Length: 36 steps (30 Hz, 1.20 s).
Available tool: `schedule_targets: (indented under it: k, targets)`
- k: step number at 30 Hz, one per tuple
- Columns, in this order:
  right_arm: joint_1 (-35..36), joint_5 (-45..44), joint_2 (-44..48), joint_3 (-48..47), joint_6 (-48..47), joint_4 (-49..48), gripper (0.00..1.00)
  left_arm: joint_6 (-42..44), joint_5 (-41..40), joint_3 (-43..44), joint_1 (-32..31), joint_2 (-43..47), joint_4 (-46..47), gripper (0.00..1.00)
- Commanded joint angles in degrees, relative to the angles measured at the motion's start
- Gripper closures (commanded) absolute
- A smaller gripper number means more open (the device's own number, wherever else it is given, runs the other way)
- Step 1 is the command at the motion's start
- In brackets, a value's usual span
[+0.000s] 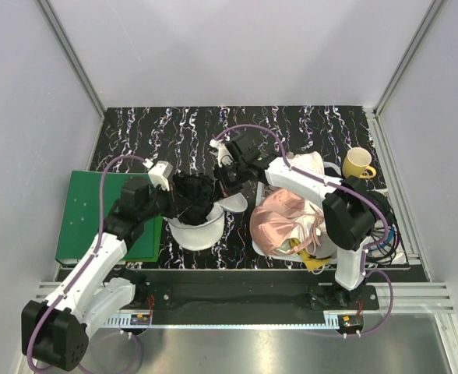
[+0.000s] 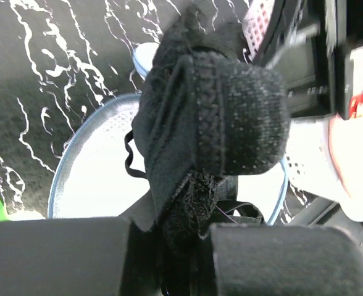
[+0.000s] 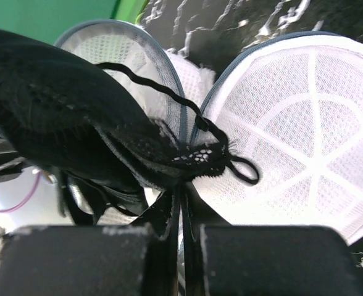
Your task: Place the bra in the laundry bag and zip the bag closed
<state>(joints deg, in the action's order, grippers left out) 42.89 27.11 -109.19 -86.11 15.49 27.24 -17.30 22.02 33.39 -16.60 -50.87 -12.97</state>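
The left hand (image 2: 180, 250) is clamping the bunched bra (image 2: 212, 111) and holding it over the open laundry bag (image 2: 95, 166). The right hand (image 3: 181, 243) is pressing its fingers together at the bag's rim, where a bra strap is looping across; I cannot tell which it is pinching. Both hands are crowding the opening. A pink garment (image 1: 283, 222) is lying right of the bag on the counter (image 1: 291, 125), a yellow mug (image 1: 359, 164) beyond it, and a green board (image 1: 96, 214) on the left.
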Motion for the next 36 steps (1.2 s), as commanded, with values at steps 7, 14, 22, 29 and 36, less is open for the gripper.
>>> schedule_targets:
  k: [7,14,22,29,36]
  targets:
    - [-0.44,10.15,3.98,-1.34,4.55,-2.28,1.0,1.48,1.36,-2.18,-0.36,0.86,10.86,1.0]
    - [-3.17,8.4,4.42,-0.99,6.05,-2.63,1.0,-3.6,0.21,-0.16,-0.36,-0.28,2.07,1.0]
    - [-3.34,1.37,6.35,0.06,9.39,-5.27,1.0,-20.23,-4.54,-1.75,-0.36,-4.31,-5.04,1.0]
    - [-3.34,-1.45,6.88,1.55,8.6,-6.85,1.0,-17.77,-2.69,3.96,-0.36,-10.47,-13.75,1.0]
    - [-3.34,1.45,6.35,3.84,6.93,-9.4,1.0,-9.52,5.13,10.11,-1.06,-18.55,-12.52,1.0]
